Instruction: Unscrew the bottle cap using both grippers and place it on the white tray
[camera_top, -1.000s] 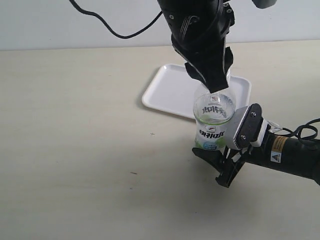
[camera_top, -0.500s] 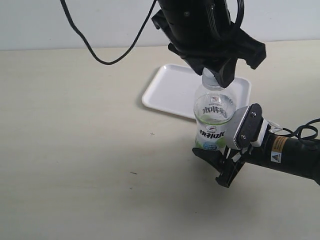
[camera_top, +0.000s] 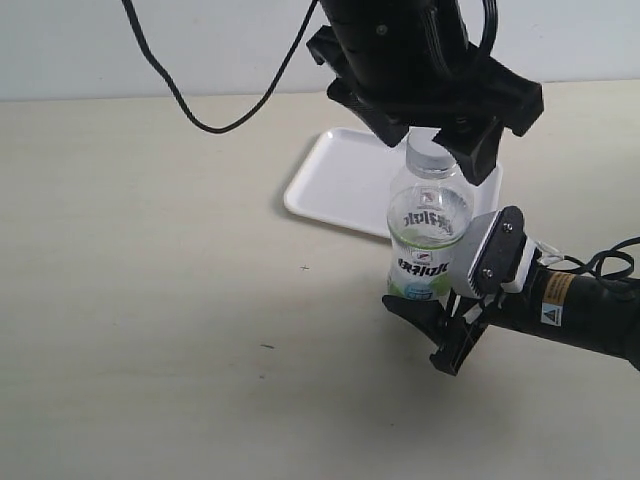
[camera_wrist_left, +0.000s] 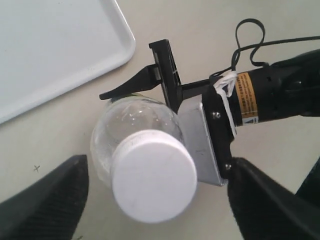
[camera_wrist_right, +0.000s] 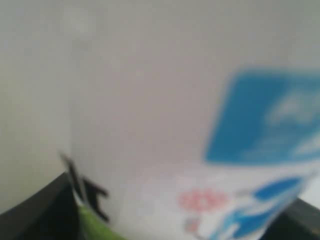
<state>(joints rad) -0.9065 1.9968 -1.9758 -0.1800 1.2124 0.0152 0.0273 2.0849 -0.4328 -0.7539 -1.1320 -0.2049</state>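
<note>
On a pale beige tabletop (camera_top: 150, 320), the right gripper (camera_top: 448, 295), its arm bearing a yellow warning sticker (camera_top: 550, 313), is clamped on the lower body of the upright bottle (camera_top: 425, 230). The bottle's white-and-green label (camera_top: 418, 270) carries dark characters too small to read. The bottle cap (camera_top: 428, 152) sits on the neck, with the left gripper (camera_top: 438, 140) spread wide around it, fingers clear of it. Just behind lies the white tray (camera_top: 335, 190).
</note>
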